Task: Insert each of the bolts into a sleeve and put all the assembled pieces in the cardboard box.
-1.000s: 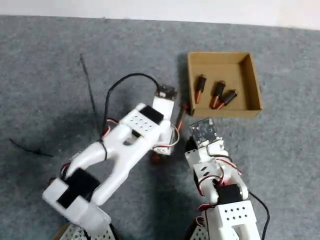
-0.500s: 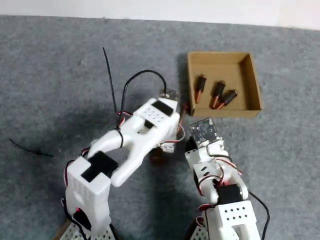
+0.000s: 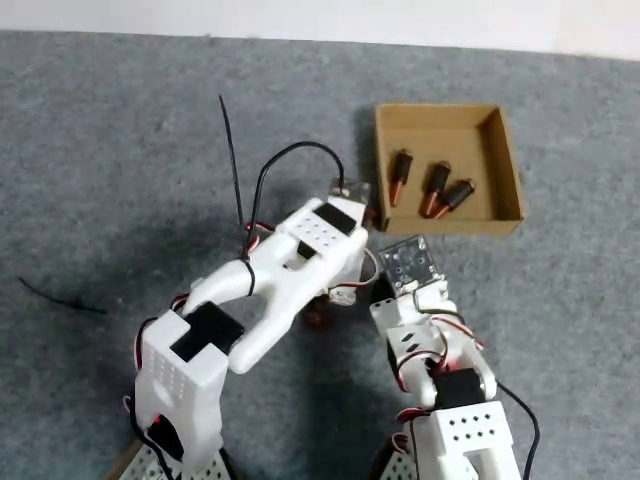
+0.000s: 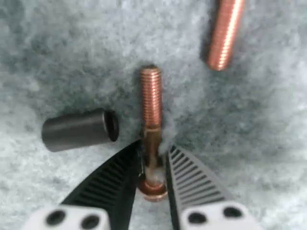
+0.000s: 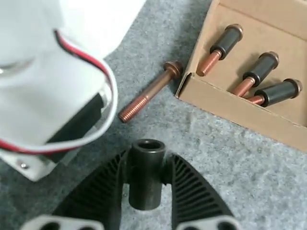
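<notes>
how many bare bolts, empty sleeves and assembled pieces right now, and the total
bare bolts: 2 (one in the left pincer, one by the cardboard box)
empty sleeves: 2 (one in the right pincer, one lying loose)
assembled pieces: 3 (in the box)
total: 7

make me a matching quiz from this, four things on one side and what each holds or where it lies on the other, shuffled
Things:
1. left gripper
2. right gripper
3. cardboard box
4. loose bolt

States:
A. holds three assembled pieces
B. lies on the carpet beside the box
C. shut on a sleeve
D. shut on a bolt

Pairs: 1-D, 2-C, 3-A, 4-B
</notes>
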Motion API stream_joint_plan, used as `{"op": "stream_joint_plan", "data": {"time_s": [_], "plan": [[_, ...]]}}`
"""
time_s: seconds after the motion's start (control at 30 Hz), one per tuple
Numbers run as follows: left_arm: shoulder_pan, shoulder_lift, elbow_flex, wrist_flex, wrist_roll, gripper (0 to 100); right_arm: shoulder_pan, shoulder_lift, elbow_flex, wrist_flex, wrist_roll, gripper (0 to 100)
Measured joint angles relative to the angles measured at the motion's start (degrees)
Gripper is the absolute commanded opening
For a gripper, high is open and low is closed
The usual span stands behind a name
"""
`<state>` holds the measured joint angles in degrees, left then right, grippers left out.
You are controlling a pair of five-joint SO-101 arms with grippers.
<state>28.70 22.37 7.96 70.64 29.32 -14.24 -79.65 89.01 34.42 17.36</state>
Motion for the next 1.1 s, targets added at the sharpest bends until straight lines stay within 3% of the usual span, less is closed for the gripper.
{"op": "stream_joint_plan", "data": {"time_s": [0.23,0.7,0.93,1.1], "plan": [[-2.46,0.88,-5.01,5.98,-16.7,0,0.0,0.0,0.0,0.0,0.0,0.4],[-16.18,0.97,-19.52,25.76,-70.07,0,0.0,0.0,0.0,0.0,0.0,0.4],[-18.37,0.97,-19.87,27.78,-74.55,0,0.0,0.0,0.0,0.0,0.0,0.4],[-13.71,0.97,-17.58,27.78,-72.53,0,0.0,0.0,0.0,0.0,0.0,0.4]]}}
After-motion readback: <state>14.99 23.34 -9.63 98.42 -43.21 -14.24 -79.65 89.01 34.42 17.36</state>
